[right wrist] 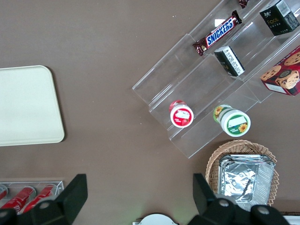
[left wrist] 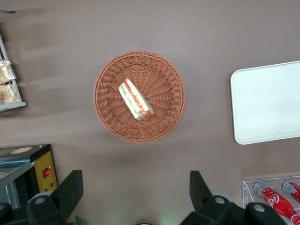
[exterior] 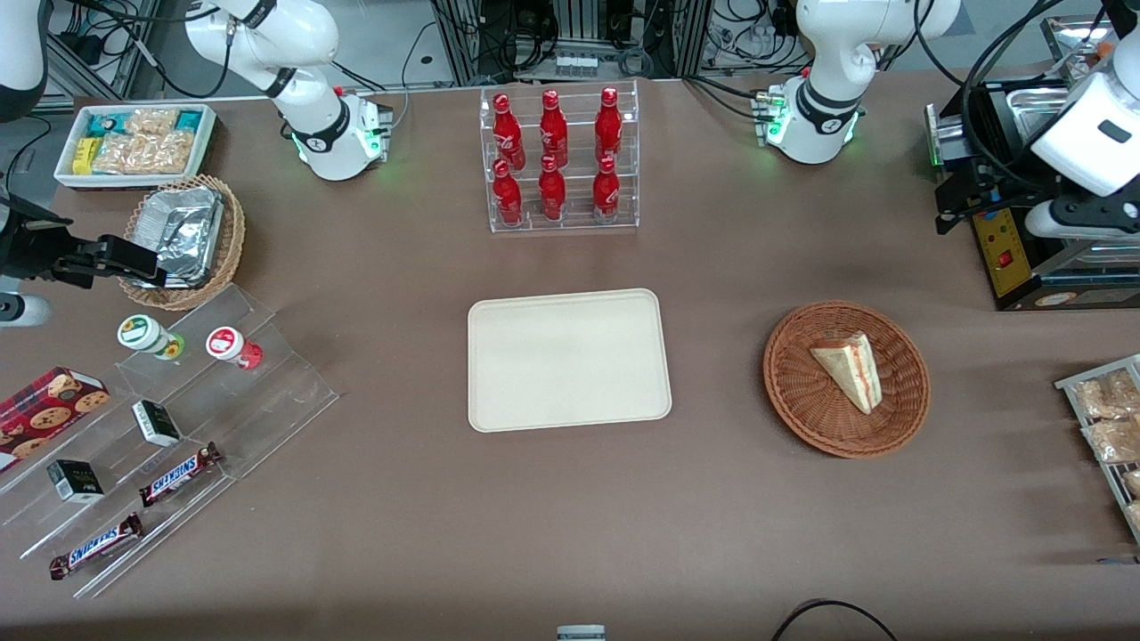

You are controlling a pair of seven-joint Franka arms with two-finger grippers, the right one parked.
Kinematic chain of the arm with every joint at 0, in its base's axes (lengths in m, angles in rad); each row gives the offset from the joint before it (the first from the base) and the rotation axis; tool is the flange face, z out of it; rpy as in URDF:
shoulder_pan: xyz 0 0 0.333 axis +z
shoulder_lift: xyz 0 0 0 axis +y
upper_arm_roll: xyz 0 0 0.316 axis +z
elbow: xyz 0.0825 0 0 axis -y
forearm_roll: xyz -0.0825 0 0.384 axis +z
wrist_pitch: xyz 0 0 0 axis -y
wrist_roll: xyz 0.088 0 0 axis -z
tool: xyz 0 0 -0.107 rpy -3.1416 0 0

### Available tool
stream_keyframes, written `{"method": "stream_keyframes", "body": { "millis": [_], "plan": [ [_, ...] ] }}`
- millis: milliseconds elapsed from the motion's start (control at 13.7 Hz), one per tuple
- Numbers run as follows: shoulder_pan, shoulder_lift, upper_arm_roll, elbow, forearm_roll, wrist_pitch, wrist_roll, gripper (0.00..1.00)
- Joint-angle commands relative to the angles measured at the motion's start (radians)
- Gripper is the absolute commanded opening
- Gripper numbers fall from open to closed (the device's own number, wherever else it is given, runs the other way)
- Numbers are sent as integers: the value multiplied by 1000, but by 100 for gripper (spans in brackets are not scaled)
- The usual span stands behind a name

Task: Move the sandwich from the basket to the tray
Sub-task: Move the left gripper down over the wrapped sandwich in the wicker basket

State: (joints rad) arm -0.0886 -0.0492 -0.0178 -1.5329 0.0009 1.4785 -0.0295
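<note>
So the sandwich (exterior: 849,369) is lying flat in the basket (exterior: 795,392), thin tip pointing toward the front camera, striped cut edge facing the working arm's end of the worktop (exterior: 570,516). My guess is it's light and squishy, soft bread that dents or lets the layers slide if you pinch hard. I'd take it gently across the two flat bread faces near the thick end, not at the tip, which looks likely to flop or tear. It lies flat though, so the fingers would have to get down along its sides.

The tray (exterior: 568,360) sits beside the basket toward the middle, well apart, nothing on it.

The tool (left wrist: 136,190) hangs high above the worktop, farther from the front camera than the basket, fingers spread wide with nothing between them.

The wrist view is the only one showing that spread, plus the red and green filling stripes clearly. The front view shows the whole layout and how much bare worktop separates basket and tray.
</note>
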Motion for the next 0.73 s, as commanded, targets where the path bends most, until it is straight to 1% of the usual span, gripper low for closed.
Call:
{"method": "stream_keyframes", "body": {
  "millis": [0, 146, 293, 366, 512, 659],
  "plan": [
    [4, -6, -1, 13, 17, -58, -15, 100],
    [4, -3, -1, 11, 21, -64, -15, 100],
    [7, -4, 1, -63, 33, -23, -27, 100],
    [24, -17, 4, -146, 33, 52, -29, 100],
    [29, -75, 6, -357, 34, 252, -33, 100],
    [53, -110, 7, -529, 30, 440, -38, 100]
  ]
}}
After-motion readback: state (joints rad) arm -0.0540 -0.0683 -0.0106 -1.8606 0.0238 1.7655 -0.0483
